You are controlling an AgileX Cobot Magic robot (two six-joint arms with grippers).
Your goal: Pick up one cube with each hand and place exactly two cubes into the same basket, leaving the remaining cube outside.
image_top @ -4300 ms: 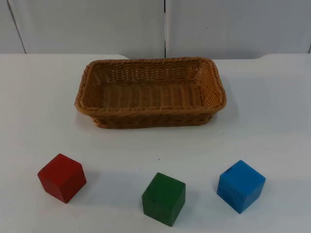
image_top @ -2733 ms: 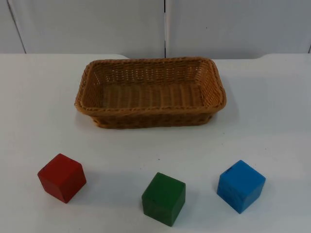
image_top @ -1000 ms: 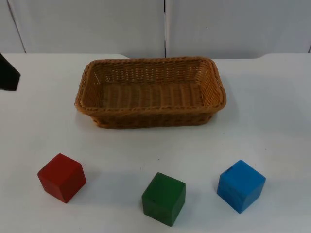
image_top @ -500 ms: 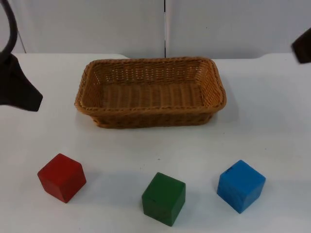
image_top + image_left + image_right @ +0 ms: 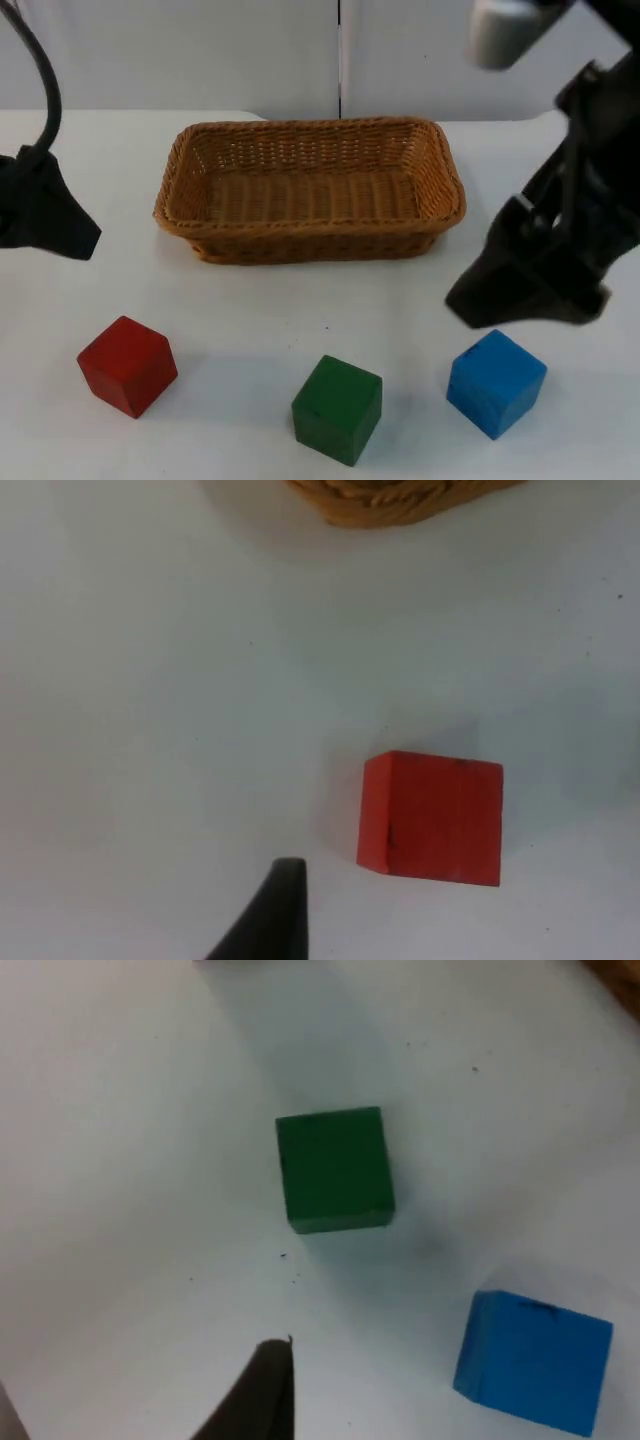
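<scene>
Here the wicker basket (image 5: 310,190) sat on the white surface (image 5: 300,300) toward the grey partition wall (image 5: 200,50), with nothing inside it. Three cubes stood in a loose row on the near side of the basket, all resting on the surface and well apart from one another: red cube (image 5: 127,365) at the left, green cube (image 5: 337,409) in the middle, blue cube (image 5: 495,383) at the right. None touched the basket.

The left end effector (image 5: 55,215) hung over the surface to the left of the basket, above and beyond the red cube, apart from it. In the left wrist view the red cube (image 5: 432,817) lay just beside one black fingertip (image 5: 268,912), with a corner of the basket (image 5: 400,500) farther off. Whether this end effector was released or clenched could not be told; it held nothing.

The right end effector (image 5: 520,290) hung just beyond the blue cube, to the right of the basket's near corner, above the surface. In the right wrist view the green cube (image 5: 333,1169) and the blue cube (image 5: 532,1362) both sat untouched on the surface, with one fingertip (image 5: 255,1395) near them. Its opening could not be told either; nothing was in its grasp.
</scene>
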